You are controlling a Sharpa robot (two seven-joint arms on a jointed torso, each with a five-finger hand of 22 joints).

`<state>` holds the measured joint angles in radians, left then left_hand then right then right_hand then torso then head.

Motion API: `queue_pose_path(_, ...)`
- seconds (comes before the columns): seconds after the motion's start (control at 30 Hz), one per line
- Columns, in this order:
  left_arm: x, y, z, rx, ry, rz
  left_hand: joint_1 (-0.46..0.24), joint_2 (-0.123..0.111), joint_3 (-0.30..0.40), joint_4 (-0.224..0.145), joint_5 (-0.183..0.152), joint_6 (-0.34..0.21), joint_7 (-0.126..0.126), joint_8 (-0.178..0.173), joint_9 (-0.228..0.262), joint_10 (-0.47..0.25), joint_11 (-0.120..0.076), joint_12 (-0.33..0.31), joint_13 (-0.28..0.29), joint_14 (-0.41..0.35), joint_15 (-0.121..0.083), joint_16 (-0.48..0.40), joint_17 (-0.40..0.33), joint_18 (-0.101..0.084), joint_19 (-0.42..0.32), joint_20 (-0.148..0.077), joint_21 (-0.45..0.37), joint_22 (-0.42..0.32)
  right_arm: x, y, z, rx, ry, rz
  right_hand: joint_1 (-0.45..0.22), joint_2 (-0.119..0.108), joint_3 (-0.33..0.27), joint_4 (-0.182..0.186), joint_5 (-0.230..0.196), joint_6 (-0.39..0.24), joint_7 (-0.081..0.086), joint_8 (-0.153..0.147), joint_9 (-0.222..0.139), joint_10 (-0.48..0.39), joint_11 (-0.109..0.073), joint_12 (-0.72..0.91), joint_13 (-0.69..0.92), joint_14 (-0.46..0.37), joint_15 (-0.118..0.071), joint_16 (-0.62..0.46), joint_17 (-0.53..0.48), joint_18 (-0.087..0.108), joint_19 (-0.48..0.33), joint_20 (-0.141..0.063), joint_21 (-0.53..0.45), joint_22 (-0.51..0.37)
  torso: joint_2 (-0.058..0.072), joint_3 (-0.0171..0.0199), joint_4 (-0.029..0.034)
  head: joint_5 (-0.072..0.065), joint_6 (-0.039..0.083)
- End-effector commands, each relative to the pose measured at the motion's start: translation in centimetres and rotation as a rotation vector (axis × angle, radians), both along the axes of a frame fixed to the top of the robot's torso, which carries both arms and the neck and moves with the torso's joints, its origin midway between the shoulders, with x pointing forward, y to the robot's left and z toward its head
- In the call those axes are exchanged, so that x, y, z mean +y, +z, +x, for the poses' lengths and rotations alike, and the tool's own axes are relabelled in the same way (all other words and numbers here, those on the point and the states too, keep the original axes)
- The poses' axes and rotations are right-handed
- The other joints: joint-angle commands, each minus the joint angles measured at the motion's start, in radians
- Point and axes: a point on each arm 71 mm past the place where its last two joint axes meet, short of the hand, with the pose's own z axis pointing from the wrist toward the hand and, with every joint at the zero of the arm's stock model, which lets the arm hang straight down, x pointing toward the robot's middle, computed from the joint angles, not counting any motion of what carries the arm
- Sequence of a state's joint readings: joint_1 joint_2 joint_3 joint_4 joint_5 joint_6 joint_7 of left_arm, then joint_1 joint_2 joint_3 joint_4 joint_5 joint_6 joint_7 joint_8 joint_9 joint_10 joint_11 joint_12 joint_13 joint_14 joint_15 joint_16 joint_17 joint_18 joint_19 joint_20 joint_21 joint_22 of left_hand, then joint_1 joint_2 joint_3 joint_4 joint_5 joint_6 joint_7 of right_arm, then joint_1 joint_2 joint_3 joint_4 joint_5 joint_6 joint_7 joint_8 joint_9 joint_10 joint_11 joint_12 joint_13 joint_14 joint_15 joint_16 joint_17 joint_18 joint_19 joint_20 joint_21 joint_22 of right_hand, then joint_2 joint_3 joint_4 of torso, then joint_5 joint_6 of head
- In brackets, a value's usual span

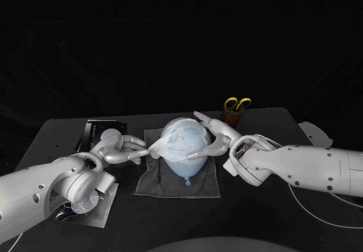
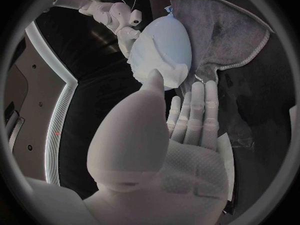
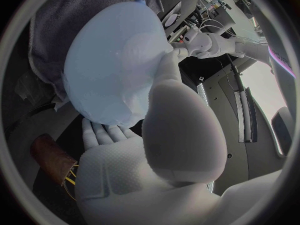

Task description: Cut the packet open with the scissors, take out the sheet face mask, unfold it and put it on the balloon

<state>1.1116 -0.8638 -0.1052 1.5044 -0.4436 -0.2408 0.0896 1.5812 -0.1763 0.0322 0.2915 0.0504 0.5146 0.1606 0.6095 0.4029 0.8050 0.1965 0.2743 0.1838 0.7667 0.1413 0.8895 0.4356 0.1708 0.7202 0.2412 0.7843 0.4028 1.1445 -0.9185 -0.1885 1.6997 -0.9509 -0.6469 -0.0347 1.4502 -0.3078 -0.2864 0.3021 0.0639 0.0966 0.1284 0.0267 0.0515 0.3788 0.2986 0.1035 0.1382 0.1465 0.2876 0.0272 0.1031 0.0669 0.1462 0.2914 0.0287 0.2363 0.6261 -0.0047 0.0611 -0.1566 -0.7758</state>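
No text, label, brand, number or sign can be read on the pale blue balloon (image 1: pixel 186 164), the white sheet face mask (image 1: pixel 181 139), the brown cylindrical holder (image 1: pixel 231 118) or the yellow-handled scissors (image 1: pixel 239 103).

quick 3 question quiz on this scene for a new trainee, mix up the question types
1. True or false: the scissors stand handles-up in the brown holder.
2. The sheet mask is draped over: A) the balloon, B) the brown holder, C) the scissors.
3. Which of the robot's hands touch the masked balloon?

Key
1. True.
2. A.
3. Only the right hand.
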Motion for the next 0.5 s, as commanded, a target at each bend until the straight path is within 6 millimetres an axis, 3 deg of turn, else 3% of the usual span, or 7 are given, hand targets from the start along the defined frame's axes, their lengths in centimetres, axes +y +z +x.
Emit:
queue_pose_path(0.03,0.5,1.0,0.7,-0.079,0.021,-0.046,0.001,0.01,0.017,0.0,-0.002,0.025,0.071,-0.003,-0.02,0.006,0.002,0.015,-0.01,-0.037,0.006,-0.02,-0.018,0.008,-0.021,0.012,-0.057,-0.034,0.3,-0.6,-0.3,0.044,0.033,-0.007,0.011,-0.003,0.001,0.0,0.004,0.009,0.106,0.003,0.001,0.006,0.001,0.007,0.001,0.006,0.002,0.004,0.0,0.0,0.007,0.003,0.002,0.0,0.0,-0.0001,-0.0004,-0.001,0.005)
queue_pose_path(0.13,1.2,1.7,1.5,-0.121,0.047,-0.053,0.015,0.02,0.038,-0.003,-0.001,0.054,0.061,-0.014,-0.049,0.014,0.002,0.036,-0.022,-0.078,0.014,-0.041,-0.041,0.009,-0.04,0.031,-0.132,-0.081,0.2,-0.6,-0.3,0.046,0.035,-0.007,0.011,-0.003,0.001,0.0,0.004,0.009,0.106,0.004,0.001,0.006,0.001,0.007,0.001,0.006,0.002,0.004,0.001,0.0,0.007,0.003,0.002,0.0,0.0,0.0,0.0002,-0.001,0.006)
queue_pose_path(0.23,1.9,2.7,2.4,-0.172,0.072,-0.055,0.036,0.027,0.062,-0.006,-0.002,0.072,0.032,-0.031,-0.072,0.013,0.007,0.043,-0.034,-0.084,0.017,-0.044,-0.052,0.011,-0.025,0.035,-0.159,-0.1,0.2,-0.6,-0.3,0.049,0.037,-0.007,0.013,-0.003,0.001,0.0,0.004,0.01,0.105,0.004,0.002,0.007,0.001,0.009,0.002,0.006,0.002,0.004,0.0,0.0,0.007,0.003,0.002,-0.001,0.0,0.0002,-0.0006,0.0,0.009)
queue_pose_path(0.37,1.8,4.1,3.3,-0.229,0.071,-0.058,0.056,0.046,0.095,-0.01,-0.001,0.113,0.023,-0.047,-0.093,0.031,-0.001,0.056,-0.042,-0.067,0.009,-0.034,-0.057,0.014,0.001,0.03,-0.168,-0.109,0.2,-0.6,-0.3,0.051,0.04,-0.008,0.013,-0.002,0.001,0.0,0.004,0.011,0.104,0.004,0.002,0.008,0.001,0.01,0.002,0.006,0.002,0.004,0.0,0.0,0.007,0.003,0.002,-0.002,0.0,-0.0001,-0.0001,0.002,0.011)
queue_pose_path(0.43,1.1,4.8,3.6,-0.256,0.046,-0.051,0.079,0.056,0.132,-0.009,-0.001,0.198,0.041,-0.055,-0.112,0.11,-0.037,0.095,-0.036,-0.007,-0.027,0.007,-0.049,0.015,0.052,0.009,-0.143,-0.099,0.2,-0.7,-0.3,0.051,0.041,-0.007,0.014,-0.002,0.001,0.0,0.004,0.012,0.104,0.005,0.003,0.009,0.001,0.011,0.002,0.007,0.002,0.004,0.0,0.0,0.007,0.003,0.002,-0.001,0.0,0.0001,0.0009,0.0,0.013)
queue_pose_path(0.5,0.3,5.3,3.8,-0.274,0.015,-0.042,0.096,0.064,0.171,-0.009,-0.004,0.272,0.02,-0.064,-0.128,0.194,-0.069,0.131,-0.028,0.069,-0.06,0.068,-0.027,0.016,0.106,-0.02,-0.092,-0.073,0.3,-0.7,-0.3,0.052,0.042,-0.007,0.014,-0.002,0.001,0.0,0.004,0.013,0.103,0.005,0.003,0.009,0.001,0.011,0.002,0.007,0.002,0.004,0.0,0.0,0.008,0.003,0.002,-0.001,0.0,0.0001,0.0009,0.001,0.015)
